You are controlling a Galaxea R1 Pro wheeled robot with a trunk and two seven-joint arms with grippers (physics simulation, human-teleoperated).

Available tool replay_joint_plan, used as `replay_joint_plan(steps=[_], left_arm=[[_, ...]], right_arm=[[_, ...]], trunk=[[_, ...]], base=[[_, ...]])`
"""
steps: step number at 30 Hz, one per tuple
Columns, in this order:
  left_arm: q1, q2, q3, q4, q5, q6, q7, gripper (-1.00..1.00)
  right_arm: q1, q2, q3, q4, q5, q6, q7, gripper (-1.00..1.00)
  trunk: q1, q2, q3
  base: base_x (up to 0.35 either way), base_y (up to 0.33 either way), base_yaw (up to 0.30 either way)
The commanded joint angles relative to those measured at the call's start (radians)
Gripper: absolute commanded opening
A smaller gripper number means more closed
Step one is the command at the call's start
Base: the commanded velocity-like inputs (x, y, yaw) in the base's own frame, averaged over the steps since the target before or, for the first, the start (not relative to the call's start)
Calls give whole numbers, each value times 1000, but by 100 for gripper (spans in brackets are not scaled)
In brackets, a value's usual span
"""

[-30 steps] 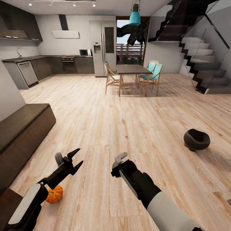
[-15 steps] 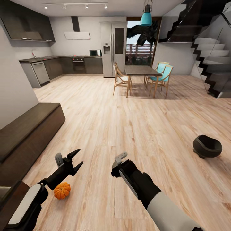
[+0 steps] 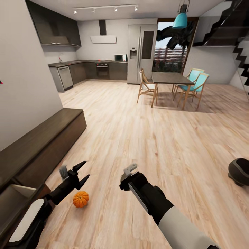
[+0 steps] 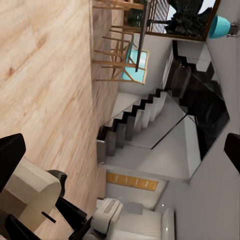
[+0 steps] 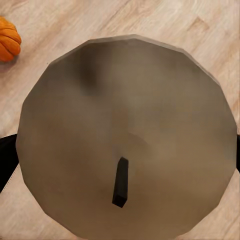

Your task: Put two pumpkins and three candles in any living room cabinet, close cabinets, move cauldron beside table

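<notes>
A pumpkin lies on the plank floor just nearer to me than my left gripper's fingers, below them in the head view, touching nothing. My left gripper hangs above the floor with its jaws spread apart and nothing between them. My right gripper is held out beside it; I cannot tell from the head view how its jaws stand. In the right wrist view a round grey-brown disc sits close before the camera, and the pumpkin shows on the floor past its rim. The cabinet runs along the wall at my left, with a drawer pulled open at its near end. The cauldron stands on the floor far to my right, well apart from the dining table and its chairs
</notes>
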Motion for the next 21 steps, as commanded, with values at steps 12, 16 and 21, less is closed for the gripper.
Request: replay_joint_plan(steps=[12,16,21], left_arm=[[-1,0,1,1,1,5,-2,100],[-1,0,1,1,1,5,-2,100],[-1,0,1,1,1,5,-2,100]], right_arm=[[-1,0,2,-1,-6,4,-7,-100],[-1,0,2,-1,-7,4,-7,-100],[-1,0,2,-1,-7,4,-7,-100]], trunk=[[-46,84,37],[-62,112,49],[-81,147,65]], base=[[0,0,292],[0,0,292],[0,0,292]])
